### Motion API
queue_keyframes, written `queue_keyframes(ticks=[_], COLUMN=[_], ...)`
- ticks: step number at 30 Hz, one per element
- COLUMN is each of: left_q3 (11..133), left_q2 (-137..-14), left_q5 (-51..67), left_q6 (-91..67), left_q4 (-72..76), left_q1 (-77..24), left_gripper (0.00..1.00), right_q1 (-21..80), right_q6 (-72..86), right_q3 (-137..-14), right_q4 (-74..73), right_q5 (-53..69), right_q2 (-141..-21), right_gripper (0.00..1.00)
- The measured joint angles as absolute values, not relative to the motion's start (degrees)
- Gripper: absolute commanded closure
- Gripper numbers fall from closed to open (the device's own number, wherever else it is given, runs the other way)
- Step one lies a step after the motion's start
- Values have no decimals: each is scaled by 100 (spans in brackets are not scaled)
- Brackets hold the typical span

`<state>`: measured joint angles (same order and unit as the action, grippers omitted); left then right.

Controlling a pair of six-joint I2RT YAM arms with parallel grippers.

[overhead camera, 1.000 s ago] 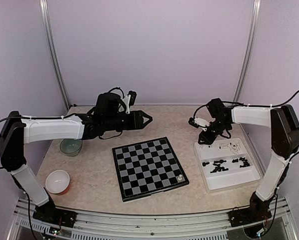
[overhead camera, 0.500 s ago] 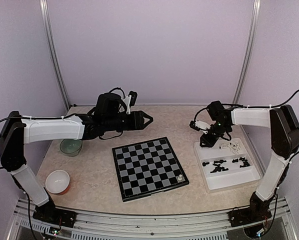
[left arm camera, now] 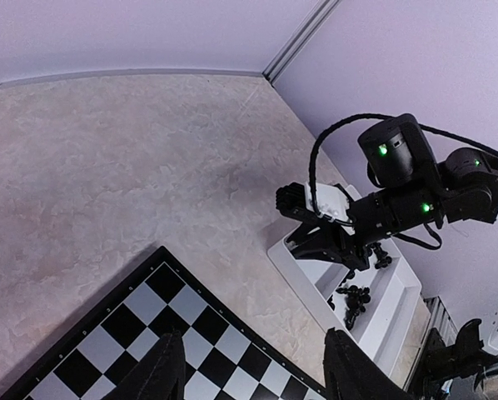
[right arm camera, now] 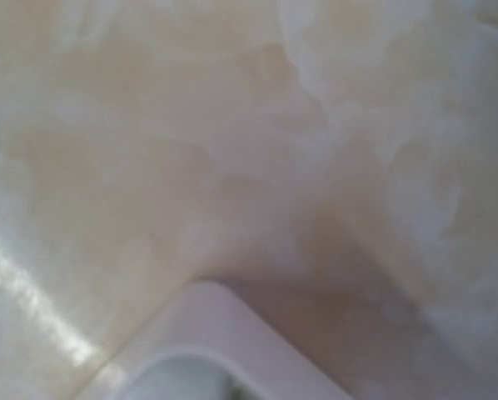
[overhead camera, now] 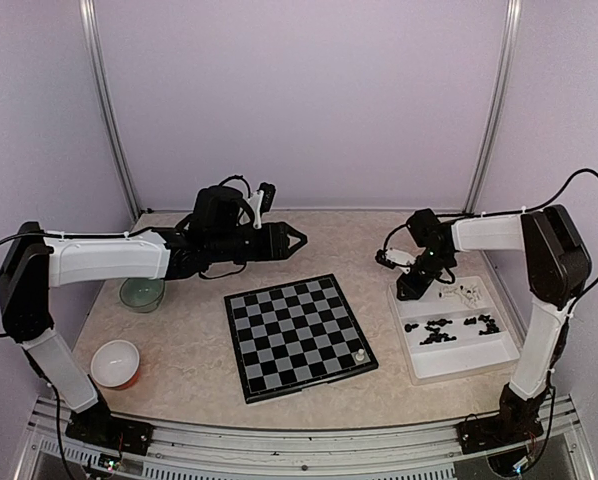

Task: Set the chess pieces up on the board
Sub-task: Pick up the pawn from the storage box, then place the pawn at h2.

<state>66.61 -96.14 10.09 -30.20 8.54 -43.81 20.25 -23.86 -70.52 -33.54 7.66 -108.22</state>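
Observation:
The board lies flat in the middle of the table and carries one cream-white piece near its right front corner. More chess pieces lie in a white tray: black ones in the middle and white ones at the far end. My left gripper hangs open and empty above the table behind the board. My right gripper is low over the tray's far-left corner. Its fingers do not show in the blurred right wrist view.
A glass bowl and a white bowl with a red outside stand left of the board. Walls and two metal posts close in the back and sides. The tray's rim lies close to the board's right side.
My right gripper has shifted a little left and down, toward the tray's far-left corner. The left arm has stayed still.

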Motion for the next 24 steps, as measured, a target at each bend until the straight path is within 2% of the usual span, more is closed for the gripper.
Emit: queue_keyframes(ticks=[3,6,10,16,20,24], left_q3=[6672,6692,6696,6748,6792,6792], left_q2=[-9629,-9655,-9688,-9695,-9695,-9695], left_q5=[1013,1017,1033,1041,1048,1046], left_q6=[-3020,-3020,-3017,-3015,-3013,-3013], left_q4=[856,854,851,847,860,858], left_q1=[-4381,-4381,-4381,-4379,-4381,-4381], left_gripper=[43,43,43,43,43,43], right_q1=[2025,2025,2025,2088,2456,3033], right_q6=[-2340,-2309,-2322,-2633,-2910,-3116], right_q3=[-7142,-7161,-7122,-6991,-6869,-6855], right_q4=[-3350,-3356,-3426,-3776,-3948,-4178], right_q5=[770,773,744,1168,1806,2335], right_q2=[-10875,-10873,-10720,-9745,-9188,-9209], right_gripper=[93,96,96,95,95,95])
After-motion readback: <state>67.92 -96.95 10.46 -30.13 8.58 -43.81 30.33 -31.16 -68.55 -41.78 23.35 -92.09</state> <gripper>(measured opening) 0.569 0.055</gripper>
